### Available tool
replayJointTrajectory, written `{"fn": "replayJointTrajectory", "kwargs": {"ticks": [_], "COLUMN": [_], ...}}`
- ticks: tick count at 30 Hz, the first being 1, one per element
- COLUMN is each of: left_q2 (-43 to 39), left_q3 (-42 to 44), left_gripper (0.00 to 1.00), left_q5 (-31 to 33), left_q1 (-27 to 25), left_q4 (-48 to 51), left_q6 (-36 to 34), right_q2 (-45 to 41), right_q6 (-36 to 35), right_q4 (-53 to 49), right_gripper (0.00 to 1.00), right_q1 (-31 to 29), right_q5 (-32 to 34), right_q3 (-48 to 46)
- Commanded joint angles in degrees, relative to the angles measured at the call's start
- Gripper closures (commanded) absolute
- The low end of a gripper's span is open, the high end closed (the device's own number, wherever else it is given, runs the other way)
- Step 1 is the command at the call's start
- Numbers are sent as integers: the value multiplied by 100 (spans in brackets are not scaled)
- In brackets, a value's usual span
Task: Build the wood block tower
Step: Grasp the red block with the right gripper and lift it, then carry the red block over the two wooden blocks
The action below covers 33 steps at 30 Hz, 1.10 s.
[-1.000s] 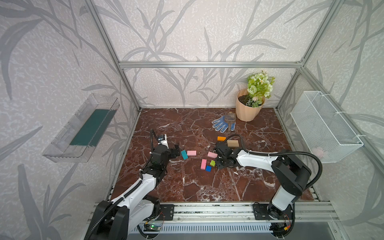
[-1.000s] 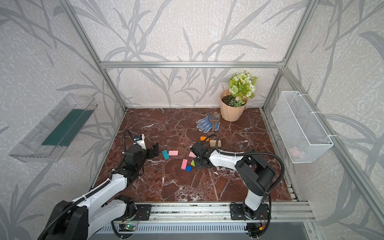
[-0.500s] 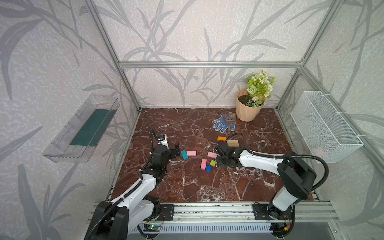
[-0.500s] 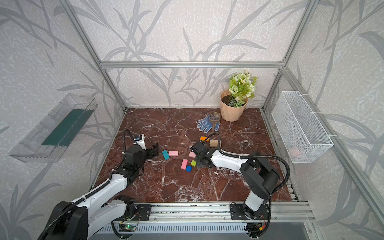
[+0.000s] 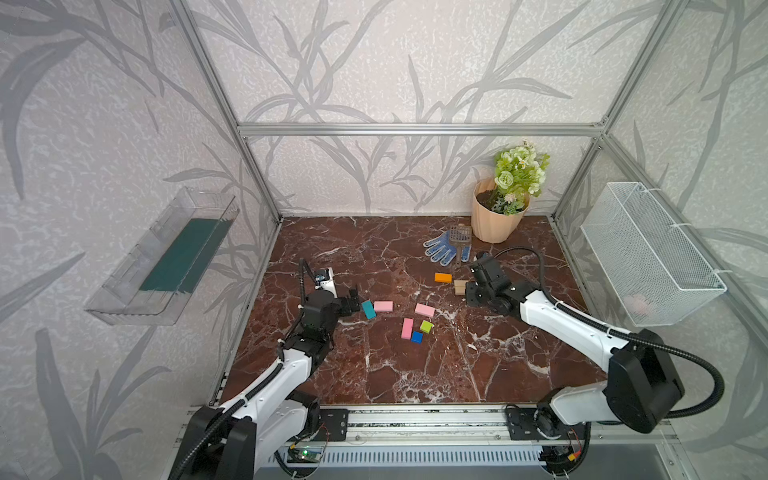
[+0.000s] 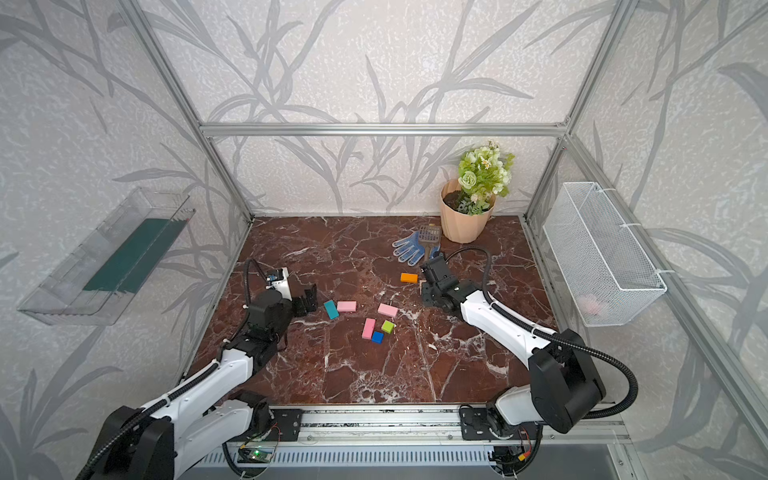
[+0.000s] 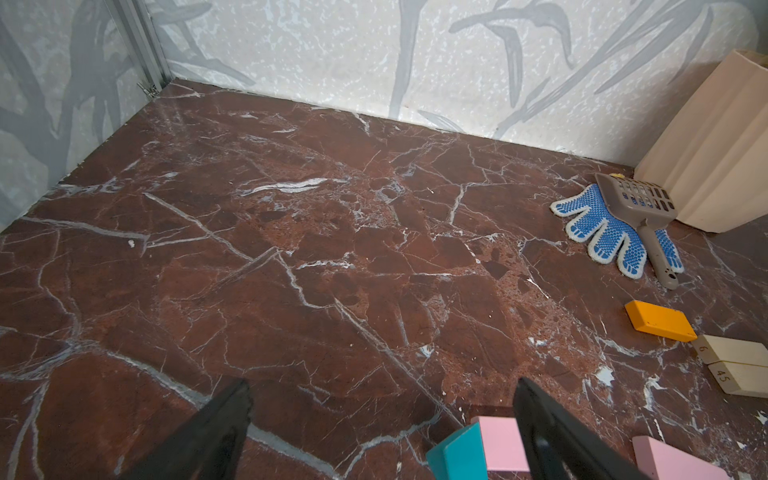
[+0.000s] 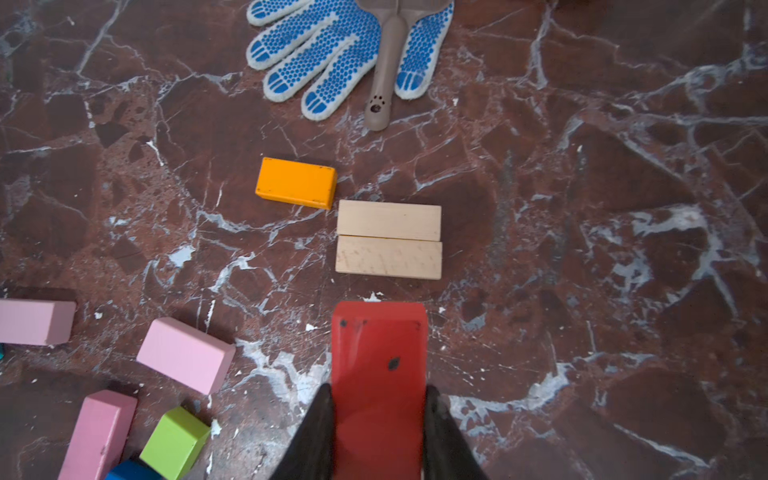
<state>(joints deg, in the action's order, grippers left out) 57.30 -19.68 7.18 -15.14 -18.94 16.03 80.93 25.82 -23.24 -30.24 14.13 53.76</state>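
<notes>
Top views: wood blocks are seen loose, unstacked, at mid-surface.
L wrist: L fingers are spread wide, empty, w/ teal block just beside one.
R wrist: red block is clamped betw. R fingers, near two tan blocks touching side by side.

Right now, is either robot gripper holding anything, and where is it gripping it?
The right gripper holds a red block, pinched across its two long sides. The left gripper is open and empty.
</notes>
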Motion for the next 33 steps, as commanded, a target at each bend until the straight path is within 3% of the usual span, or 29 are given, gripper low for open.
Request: {"fn": "replayJointTrajectory", "kwargs": {"ticks": [1, 7, 15, 18, 24, 33], "left_q2": [16, -135, -114, -114, -78, -61], "left_q3": [-81, 30, 18, 17, -3, -20], "left_gripper": [1, 1, 1, 1, 1, 1], "left_q5": [-42, -27, -103, -50, -72, -36], "left_q1": [-33, -51, -60, -68, -77, -95], "left_q4": [-92, -162, -198, -167, -171, -162], "left_q6": [-107, -105, -134, -127, -144, -151], "right_q2": [-135, -115, -304, 71, 1011, 1650], "right_q6": [-248, -98, -523, -535, -938, -1114], "right_q4": [141, -113, 1357, 894, 1061, 978], "right_gripper": [91, 94, 86, 89, 96, 96], "right_q1": [308, 646, 649, 654, 681, 707], "right_q5": [119, 749, 248, 213, -481, -854], "right_q3": [-224, -340, -1078, -633, -34, 540]}}
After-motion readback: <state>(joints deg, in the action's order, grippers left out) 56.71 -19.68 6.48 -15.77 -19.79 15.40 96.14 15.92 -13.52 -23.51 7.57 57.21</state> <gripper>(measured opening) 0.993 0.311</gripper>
